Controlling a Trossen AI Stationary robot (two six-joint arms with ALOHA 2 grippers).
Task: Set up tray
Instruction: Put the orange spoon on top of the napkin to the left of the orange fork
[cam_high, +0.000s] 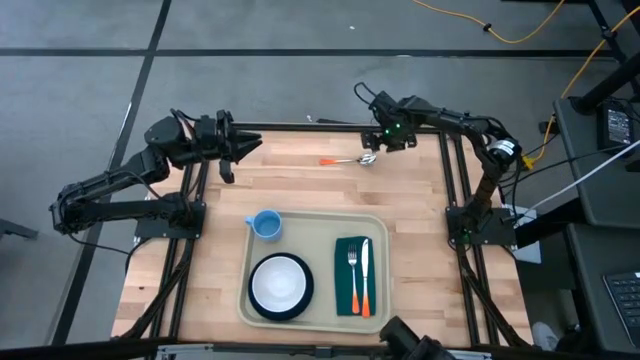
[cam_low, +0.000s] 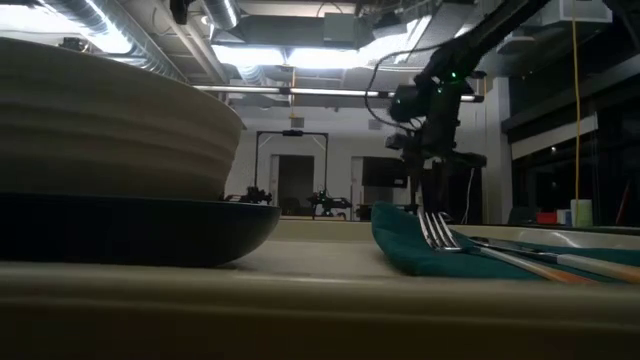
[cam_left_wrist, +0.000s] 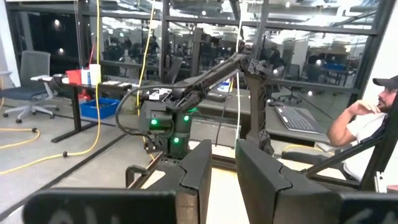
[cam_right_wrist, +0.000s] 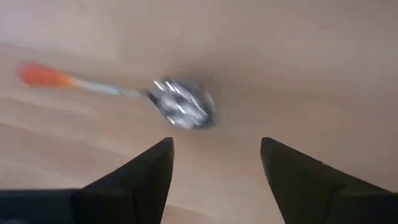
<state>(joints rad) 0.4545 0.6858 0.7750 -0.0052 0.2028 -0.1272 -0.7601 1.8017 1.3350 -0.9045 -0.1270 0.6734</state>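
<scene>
The cream tray lies at the table's near middle. On it stand a blue cup and a white bowl on a dark plate, beside a green napkin that bears a fork and a knife. A spoon with an orange handle lies flat on the wood near the far edge. My right gripper hangs open just above it and points down. Its fingers stand on either side of a spot beside the spoon's bowl and touch nothing. My left gripper waits raised at the far left, pointing level, with a narrow gap and nothing in it.
Bare wood lies between the spoon and the tray's far rim, and to the tray's left and right. Black frame rails run along the table's sides. A person sits beyond the table in the left wrist view.
</scene>
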